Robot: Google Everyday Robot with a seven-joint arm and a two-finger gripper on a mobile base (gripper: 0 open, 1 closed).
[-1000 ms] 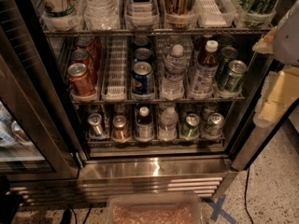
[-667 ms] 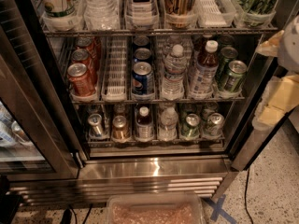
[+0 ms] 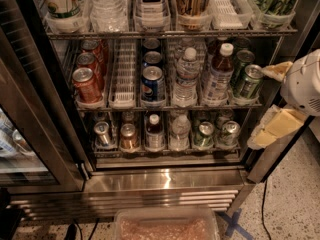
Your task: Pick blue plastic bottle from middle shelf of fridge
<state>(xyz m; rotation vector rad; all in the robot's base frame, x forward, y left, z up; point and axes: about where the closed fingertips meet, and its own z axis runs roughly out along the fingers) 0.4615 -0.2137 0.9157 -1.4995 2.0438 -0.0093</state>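
Six lanes run across the middle shelf [image 3: 125, 105] of the fridge [image 3: 165, 180], each a white tray that keeps its drinks in single file, so only the front item of a lane can be reached head-on. The blue plastic bottle [image 3: 218, 74] stands upright at the front of the second lane from the right, with amber drink, white cap and pale label facing out. The water bottle [image 3: 186, 77] is just beside it on one side and the green cans [image 3: 247, 80] just beside it on the other, so side clearance for fingers looks tight. Its cap stands higher than the cans and close under the rack above, which probably rules out a top grab; a frontal grasp on the body or neck looks the sensible option. The Pepsi can [image 3: 152, 84] sits two lanes over, with the red cans [image 3: 87, 84] at the far end. The door [image 3: 35, 134] is swung wide, so the shelf front is unobstructed. The gripper [image 3: 263, 105] hangs by the fridge's right-hand frame, outside the cabinet, roughly level with the middle shelf and well apart from the bottle. Its two yellowish fingers [image 3: 278, 71] are spread, one above the other, with nothing between them. That vertical spread would not suit an upright bottle, so the wrist likely needs a roll before going in. The task looks to be at the approach stage, bottle not yet touched
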